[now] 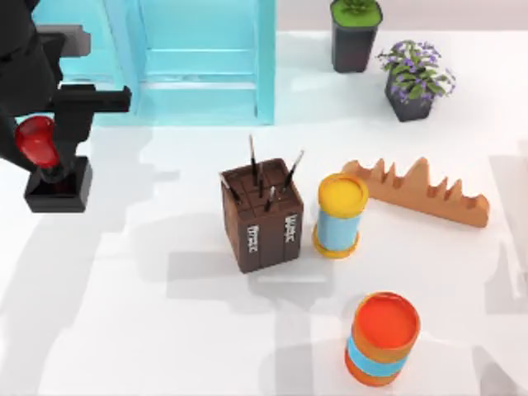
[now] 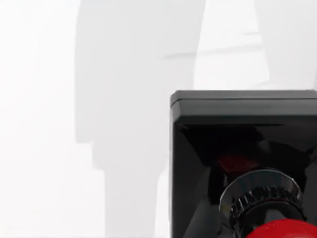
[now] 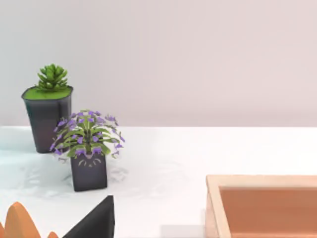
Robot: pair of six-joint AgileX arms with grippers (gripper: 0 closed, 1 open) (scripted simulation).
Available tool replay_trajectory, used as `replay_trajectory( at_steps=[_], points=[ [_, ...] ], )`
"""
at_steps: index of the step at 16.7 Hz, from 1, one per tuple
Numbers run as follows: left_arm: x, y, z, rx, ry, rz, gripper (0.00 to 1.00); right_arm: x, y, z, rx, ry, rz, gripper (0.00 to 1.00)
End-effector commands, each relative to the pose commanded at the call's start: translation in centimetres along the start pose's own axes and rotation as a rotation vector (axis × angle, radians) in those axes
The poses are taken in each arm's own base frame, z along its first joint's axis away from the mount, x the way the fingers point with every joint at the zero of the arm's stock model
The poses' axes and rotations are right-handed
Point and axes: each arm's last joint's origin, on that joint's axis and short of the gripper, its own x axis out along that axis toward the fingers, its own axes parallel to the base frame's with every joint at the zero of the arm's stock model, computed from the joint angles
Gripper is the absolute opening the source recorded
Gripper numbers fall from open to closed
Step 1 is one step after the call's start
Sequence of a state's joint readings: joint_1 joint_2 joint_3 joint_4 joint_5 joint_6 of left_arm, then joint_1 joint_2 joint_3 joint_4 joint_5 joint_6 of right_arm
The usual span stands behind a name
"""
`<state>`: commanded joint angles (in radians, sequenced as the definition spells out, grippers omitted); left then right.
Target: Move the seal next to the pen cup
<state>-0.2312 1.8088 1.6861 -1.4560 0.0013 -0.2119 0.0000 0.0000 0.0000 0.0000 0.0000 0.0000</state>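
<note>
The seal, a glossy red knob (image 1: 37, 140) on a black square base (image 1: 58, 188), stands at the table's far left. My left gripper (image 1: 39, 139) reaches down over it, one finger on each side of the knob and shut on it. The left wrist view shows the seal's black base (image 2: 242, 106) and red knob (image 2: 282, 230) from very close. The pen cup (image 1: 262, 219), a dark brown block with thin pens and white lettering, stands near the table's middle, well to the right of the seal. A dark corner of my parked right gripper (image 3: 96, 220) shows in the right wrist view.
A yellow-topped, blue-banded cylinder (image 1: 340, 216) stands just right of the pen cup. An orange cylinder (image 1: 383, 338) is at front right. A jagged wooden rack (image 1: 421, 191), two potted plants (image 1: 355, 33) (image 1: 412, 80) and a blue cabinet (image 1: 198, 58) line the back. Free white table lies between seal and pen cup.
</note>
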Motion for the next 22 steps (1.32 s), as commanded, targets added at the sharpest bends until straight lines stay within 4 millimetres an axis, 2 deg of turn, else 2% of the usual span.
replay_trajectory(
  at_steps=[3, 6, 8, 10, 15, 22],
  points=[
    [-0.2, -2.5, 1.2, -0.011, 0.006, 0.003, 0.00, 0.0, 0.0, 0.0, 0.000, 0.000, 0.000, 1.00],
    [-0.9, -6.6, 2.4, -0.005, -0.014, -0.003, 0.00, 0.0, 0.0, 0.0, 0.000, 0.000, 0.000, 1.00],
    [-0.9, -9.0, 2.7, 0.001, -0.015, -0.004, 0.00, 0.0, 0.0, 0.0, 0.000, 0.000, 0.000, 1.00],
    [-0.6, -10.4, 2.7, 0.004, -0.009, -0.002, 0.00, 0.0, 0.0, 0.0, 0.000, 0.000, 0.000, 1.00],
    [-0.6, -10.3, 2.7, 0.003, -0.011, -0.004, 0.00, 0.0, 0.0, 0.0, 0.000, 0.000, 0.000, 1.00],
    [0.9, -10.5, 2.7, 0.004, -0.008, -0.002, 0.00, 0.0, 0.0, 0.0, 0.000, 0.000, 0.000, 1.00]
  ],
)
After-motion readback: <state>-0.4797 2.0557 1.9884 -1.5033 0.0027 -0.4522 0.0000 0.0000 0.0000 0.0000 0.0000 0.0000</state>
